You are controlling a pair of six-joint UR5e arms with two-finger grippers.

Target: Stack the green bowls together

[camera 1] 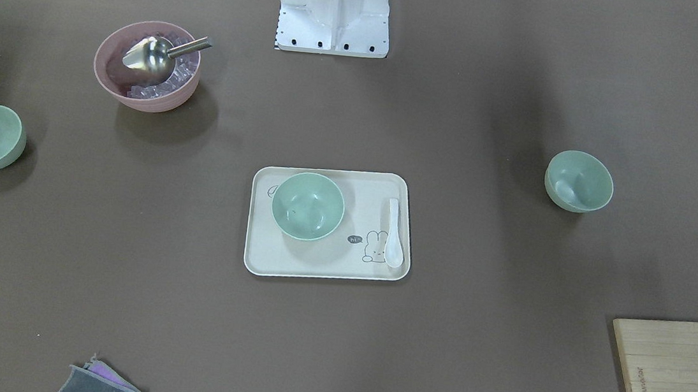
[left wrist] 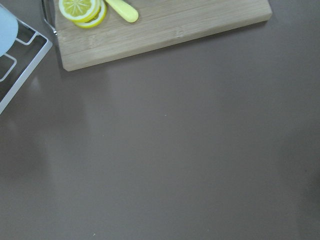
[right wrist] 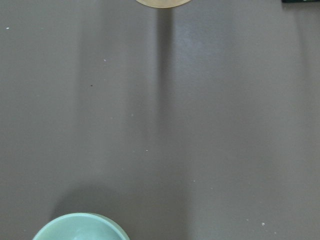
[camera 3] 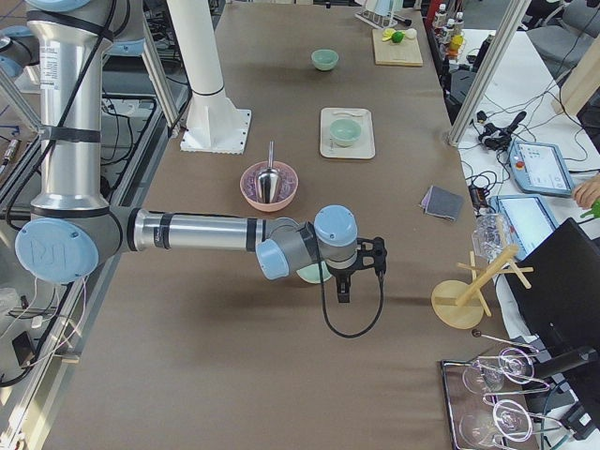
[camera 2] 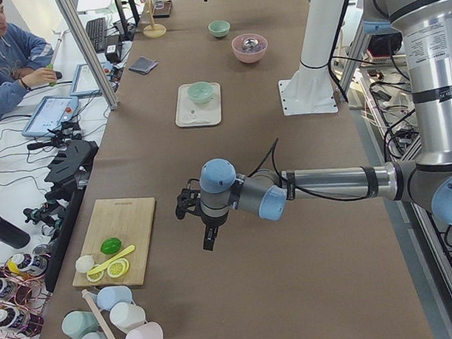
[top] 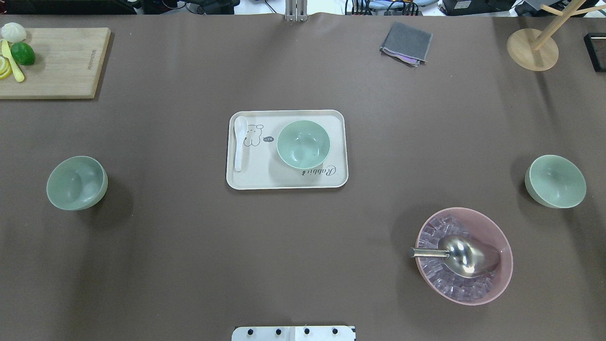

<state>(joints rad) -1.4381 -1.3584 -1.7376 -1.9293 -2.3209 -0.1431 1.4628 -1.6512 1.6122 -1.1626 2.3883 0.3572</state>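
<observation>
Nothing is stacked yet: one green bowl (top: pixel 303 144) sits on the tray (top: pixel 251 176), another bowl (top: pixel 76 183) far left of it, a third bowl (top: pixel 556 181) far right. Left gripper (camera 2: pixel 187 205) and right gripper (camera 3: pixel 375 254): I cannot tell their opening. Next, probably grasp an outer rim.

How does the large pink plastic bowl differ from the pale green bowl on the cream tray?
The pink bowl is larger than the green bowl. The pink bowl holds clear cubes and a metal scoop; the green bowl is empty. The pink bowl stands on the table, the green bowl on the tray. Both are round and upright.
</observation>
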